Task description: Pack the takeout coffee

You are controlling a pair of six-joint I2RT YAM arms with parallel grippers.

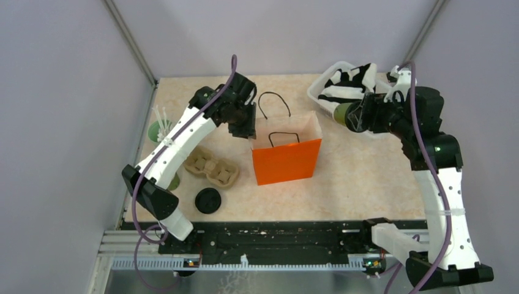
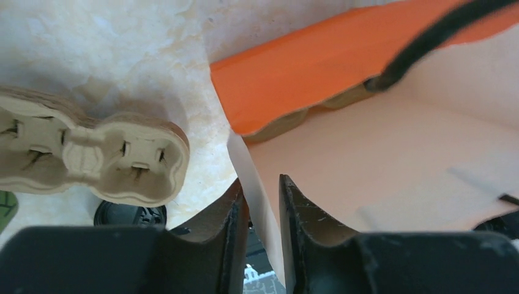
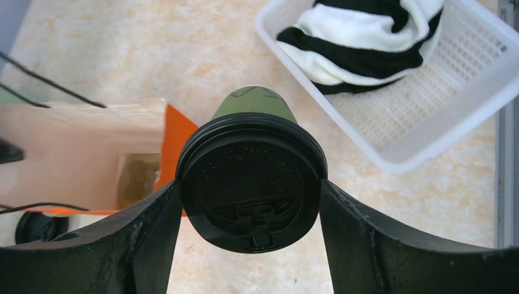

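The takeout coffee (image 3: 251,177), a green cup with a black lid, is held in my right gripper (image 3: 251,202), lid toward the camera. In the top view the cup (image 1: 344,115) hangs in the air just right of the orange paper bag (image 1: 286,160), with my right gripper (image 1: 362,116) shut on it. My left gripper (image 2: 263,211) is closing on the bag's left wall (image 2: 252,177); in the top view it (image 1: 245,127) sits at the bag's upper left corner. The bag stands open, and its inside (image 2: 392,153) shows in the left wrist view.
A cardboard cup carrier (image 1: 212,169) lies left of the bag, with a loose black lid (image 1: 208,200) near it. A green cup holding white stirrers (image 1: 160,130) stands at the far left. A white basket (image 1: 324,92) with a black-and-white cloth (image 3: 367,43) sits at the back right.
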